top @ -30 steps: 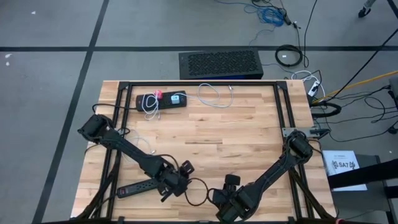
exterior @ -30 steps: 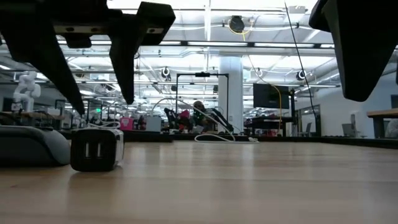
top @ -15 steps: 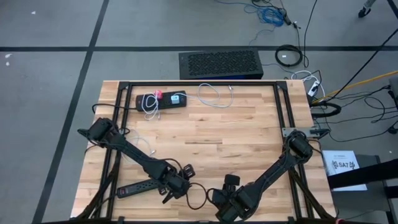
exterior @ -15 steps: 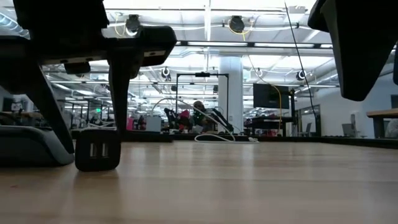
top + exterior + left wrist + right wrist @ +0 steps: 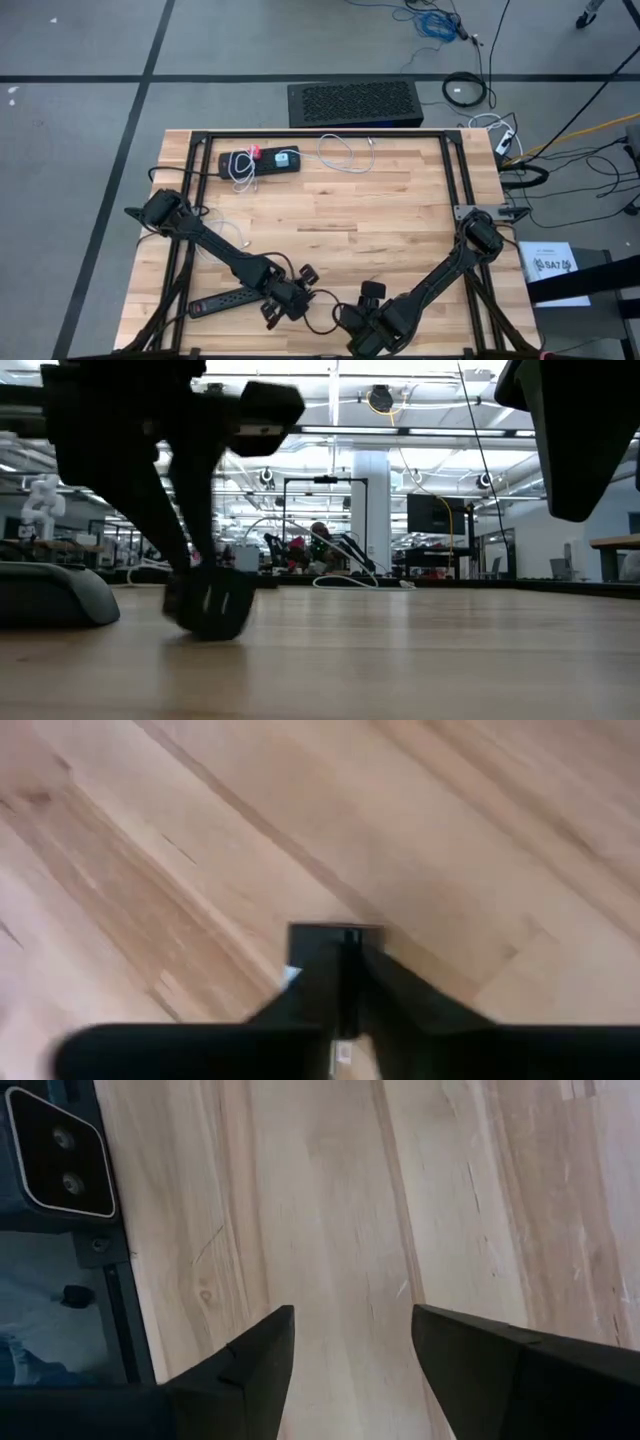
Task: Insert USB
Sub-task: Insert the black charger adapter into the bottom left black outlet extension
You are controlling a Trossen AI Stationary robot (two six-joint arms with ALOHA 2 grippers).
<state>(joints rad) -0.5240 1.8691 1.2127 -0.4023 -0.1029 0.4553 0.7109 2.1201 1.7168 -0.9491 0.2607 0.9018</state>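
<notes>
A small black USB charger block (image 5: 210, 603) with two ports on its face is at the table's near middle, tilted. My left gripper (image 5: 292, 296) is shut on it from above; it also shows in the left wrist view (image 5: 345, 965). My right gripper (image 5: 350, 1335) is open and empty, and hangs over bare wood near the table's near edge (image 5: 368, 300). In the low view it fills the upper right (image 5: 575, 440). No USB plug shows in either gripper. My left gripper pinches the charger block (image 5: 322, 936) between its two fingers (image 5: 180, 530), which come from above and slant down onto its upper part. The block sits tilted in the hold. Whether its lower corner (image 5: 215, 634) rests on the table, I cannot tell.
A black power strip (image 5: 225, 300) lies beside my left arm, its end low at the left in the low view (image 5: 50, 595). A black cord loops by the grippers (image 5: 318, 318). At the far edge lie a second power strip (image 5: 262, 160) and a white cable (image 5: 345, 155).
My left gripper has come down over the charger block, fingers first astride it, then shut on it. It has also shifted a little toward the table's right edge. The block, upright on the table before, now stands tilted and has moved slightly right with the gripper.
</notes>
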